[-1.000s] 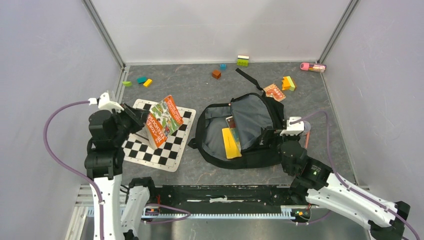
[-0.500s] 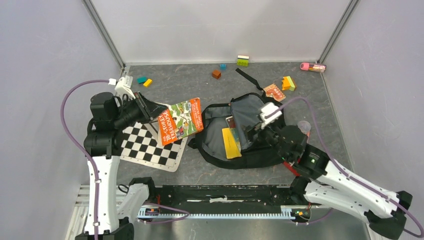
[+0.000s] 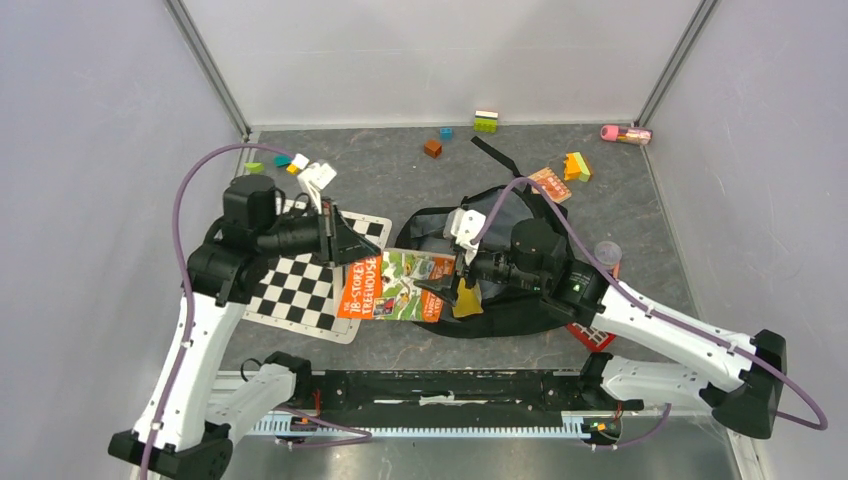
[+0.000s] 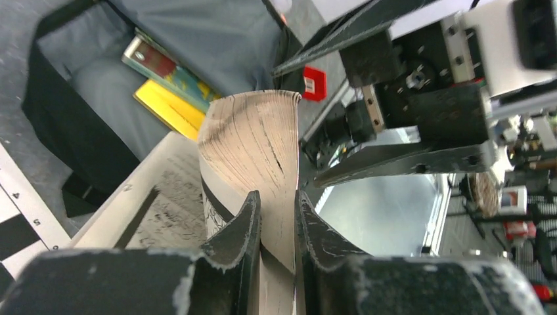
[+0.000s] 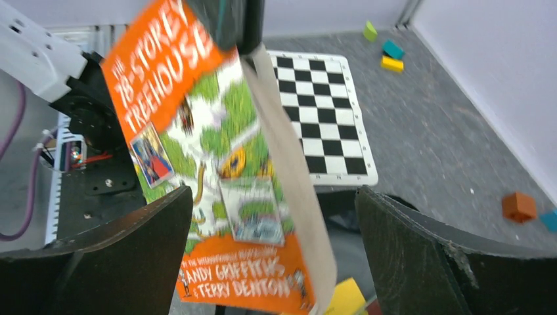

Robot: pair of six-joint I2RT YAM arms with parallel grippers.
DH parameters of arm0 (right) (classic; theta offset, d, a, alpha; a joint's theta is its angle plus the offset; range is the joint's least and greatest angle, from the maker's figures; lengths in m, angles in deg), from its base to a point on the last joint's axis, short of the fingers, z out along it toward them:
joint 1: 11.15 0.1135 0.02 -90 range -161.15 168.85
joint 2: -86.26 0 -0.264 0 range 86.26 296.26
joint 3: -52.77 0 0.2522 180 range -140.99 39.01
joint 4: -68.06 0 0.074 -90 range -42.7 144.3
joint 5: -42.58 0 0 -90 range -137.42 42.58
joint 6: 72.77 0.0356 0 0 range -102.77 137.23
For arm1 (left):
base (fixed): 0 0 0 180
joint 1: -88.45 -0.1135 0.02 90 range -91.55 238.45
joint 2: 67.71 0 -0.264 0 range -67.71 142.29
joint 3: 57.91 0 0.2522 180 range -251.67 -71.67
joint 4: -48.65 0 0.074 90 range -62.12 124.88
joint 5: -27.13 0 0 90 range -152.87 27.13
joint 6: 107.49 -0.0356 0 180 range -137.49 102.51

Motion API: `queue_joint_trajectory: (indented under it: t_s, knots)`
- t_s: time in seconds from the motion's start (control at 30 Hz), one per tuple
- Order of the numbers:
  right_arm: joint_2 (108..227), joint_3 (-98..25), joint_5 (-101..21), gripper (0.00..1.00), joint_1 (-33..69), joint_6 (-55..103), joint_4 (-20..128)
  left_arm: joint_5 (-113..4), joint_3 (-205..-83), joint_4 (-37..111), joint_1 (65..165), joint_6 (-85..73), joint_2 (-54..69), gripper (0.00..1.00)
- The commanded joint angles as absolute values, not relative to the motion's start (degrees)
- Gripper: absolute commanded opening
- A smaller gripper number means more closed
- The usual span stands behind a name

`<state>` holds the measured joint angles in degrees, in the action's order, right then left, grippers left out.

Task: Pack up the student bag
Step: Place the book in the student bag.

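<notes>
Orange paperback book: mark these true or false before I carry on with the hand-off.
1. The left gripper is shut on the orange paperback book. True.
2. The right gripper is clamped on the book. False: its jaws stand wide open, with the book between them.
3. The black fabric backpack is zipped shut. False: it lies open, grey lining showing, with a flat yellow book inside.
4. The black-and-white chessboard lies on the grey table, outside the backpack. True.

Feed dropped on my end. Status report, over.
Left hand shut on book. Right hand open, straddling its free end. Student bag open, book not yet in. Right arm across opening.
</notes>
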<state>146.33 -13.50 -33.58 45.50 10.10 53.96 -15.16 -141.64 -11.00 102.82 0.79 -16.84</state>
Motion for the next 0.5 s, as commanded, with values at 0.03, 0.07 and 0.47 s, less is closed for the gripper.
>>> queue_joint_trajectory:
  t_s: [0.03, 0.07, 0.47]
  knots:
    - [149.1, -18.7, -23.8, 0.98, 45.6, 9.4, 58.7, -14.6, -144.9, -14.0, 109.9, -5.2, -15.3, 0.02]
    - [150.0, -19.5, -22.2, 0.98, 45.6, 9.7, 58.4, -14.2, -144.8, -13.9, 110.5, -5.4, -15.2, 0.02]
    - [157.7, -21.0, -11.4, 0.96, 48.6, 13.2, 58.2, -8.5, -144.7, -12.7, 111.7, -6.9, -14.7, 0.02]
